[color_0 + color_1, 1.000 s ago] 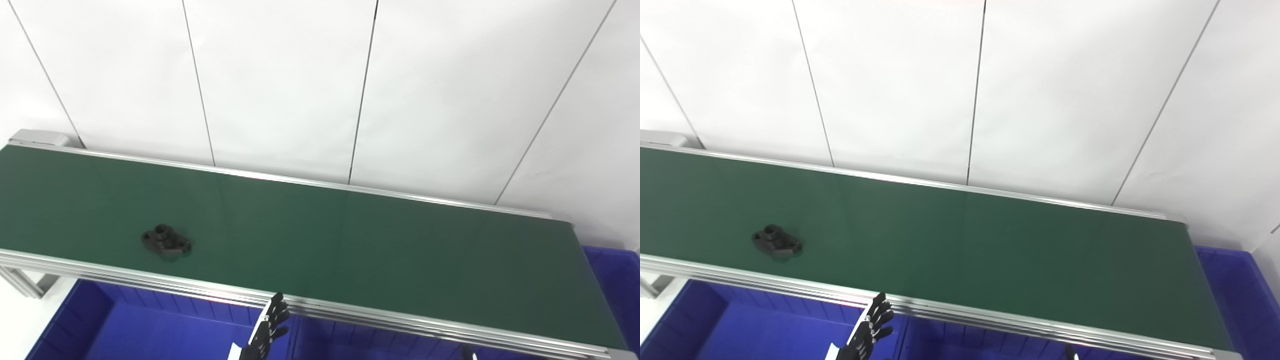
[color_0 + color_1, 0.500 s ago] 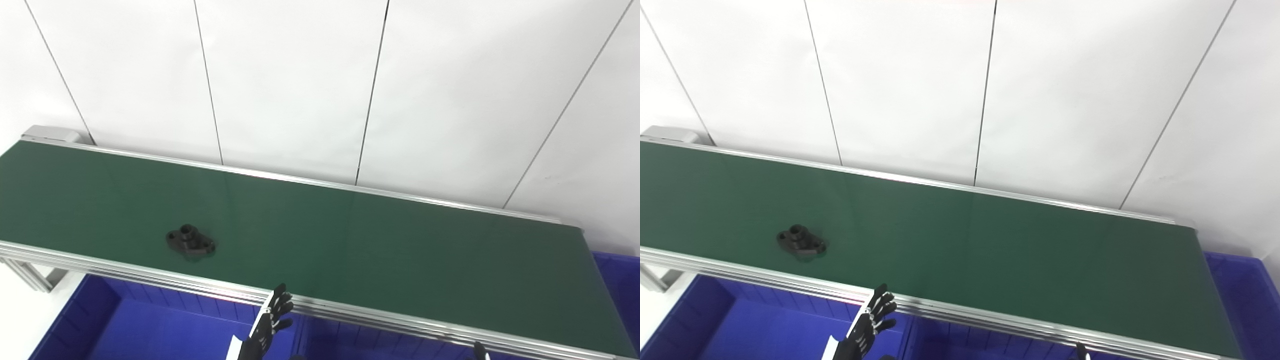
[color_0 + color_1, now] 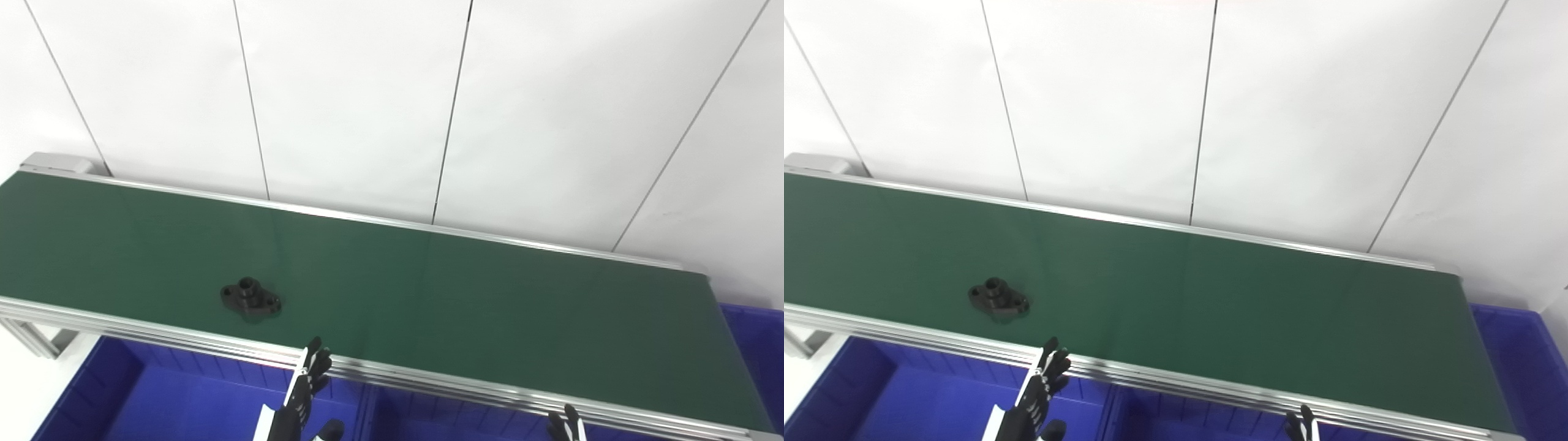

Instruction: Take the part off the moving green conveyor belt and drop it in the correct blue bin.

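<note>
A small black flanged part (image 3: 250, 299) with a raised round hub lies on the green conveyor belt (image 3: 465, 300), left of centre near the front rail. My left hand (image 3: 304, 392) reaches up from the bottom edge, open with straight fingers, below and to the right of the part and in front of the rail. It holds nothing. Only the fingertips (image 3: 566, 424) of my right hand show at the bottom edge on the right, also in front of the rail. Blue bins (image 3: 171, 398) sit below the belt's front edge.
An aluminium rail (image 3: 429, 376) runs along the belt's front edge, another along the back. A further blue bin (image 3: 756, 343) stands past the belt's right end. White wall panels rise behind the belt. The conveyor's frame leg (image 3: 30, 337) shows at far left.
The part has travelled right along the belt. My left hand shifted slightly left and reaches higher against the rail. The right hand's fingertips have risen into view. The camera view has shifted a little.
</note>
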`<act>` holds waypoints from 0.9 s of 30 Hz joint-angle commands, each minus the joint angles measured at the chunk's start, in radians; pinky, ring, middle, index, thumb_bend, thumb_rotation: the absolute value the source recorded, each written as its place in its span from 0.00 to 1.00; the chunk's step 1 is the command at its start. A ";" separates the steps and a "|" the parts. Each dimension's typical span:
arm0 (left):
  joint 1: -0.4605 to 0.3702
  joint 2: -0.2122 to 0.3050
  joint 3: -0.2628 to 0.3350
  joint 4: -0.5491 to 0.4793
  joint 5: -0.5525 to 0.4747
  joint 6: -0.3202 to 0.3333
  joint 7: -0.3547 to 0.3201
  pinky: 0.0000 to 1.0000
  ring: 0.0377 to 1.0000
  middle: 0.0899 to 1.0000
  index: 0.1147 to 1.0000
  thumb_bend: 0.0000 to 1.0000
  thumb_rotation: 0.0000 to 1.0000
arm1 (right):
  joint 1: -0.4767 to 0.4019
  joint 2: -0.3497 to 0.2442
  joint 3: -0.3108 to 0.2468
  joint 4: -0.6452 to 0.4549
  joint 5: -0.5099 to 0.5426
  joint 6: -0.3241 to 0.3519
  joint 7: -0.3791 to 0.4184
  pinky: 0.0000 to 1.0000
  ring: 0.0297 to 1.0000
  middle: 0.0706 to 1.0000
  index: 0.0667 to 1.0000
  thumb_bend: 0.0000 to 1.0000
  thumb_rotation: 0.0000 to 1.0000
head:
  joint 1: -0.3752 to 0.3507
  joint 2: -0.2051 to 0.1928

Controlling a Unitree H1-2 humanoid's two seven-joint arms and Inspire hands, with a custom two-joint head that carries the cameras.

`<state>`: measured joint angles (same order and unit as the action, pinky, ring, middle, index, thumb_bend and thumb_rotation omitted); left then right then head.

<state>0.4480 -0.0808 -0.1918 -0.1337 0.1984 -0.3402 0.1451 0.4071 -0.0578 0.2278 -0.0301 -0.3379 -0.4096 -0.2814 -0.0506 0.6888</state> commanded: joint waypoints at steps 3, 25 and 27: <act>0.016 0.006 -0.005 -0.057 -0.013 0.010 -0.029 0.98 0.96 0.99 1.00 0.75 0.92 | 0.011 0.011 0.005 -0.127 -0.040 -0.057 0.000 0.81 0.87 0.90 0.99 0.78 0.85 | -0.015 0.020; 0.010 -0.017 -0.024 -0.085 -0.031 0.049 -0.064 1.00 0.98 0.99 1.00 0.71 0.99 | -0.240 0.032 -0.064 -0.327 -0.233 0.297 0.194 0.65 0.73 0.80 0.89 0.91 0.33 | -0.053 0.015; 0.014 -0.021 -0.032 -0.085 -0.028 0.052 -0.064 1.00 0.98 0.98 1.00 0.71 0.99 | -0.279 0.031 -0.060 -0.310 -0.281 0.334 0.210 0.65 0.74 0.79 0.88 0.92 0.34 | -0.058 0.011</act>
<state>0.4644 -0.0899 -0.2116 -0.1974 0.1602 -0.2584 0.0883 0.1538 -0.0291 0.1655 -0.3259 -0.5895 -0.0958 -0.0759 -0.1089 0.6980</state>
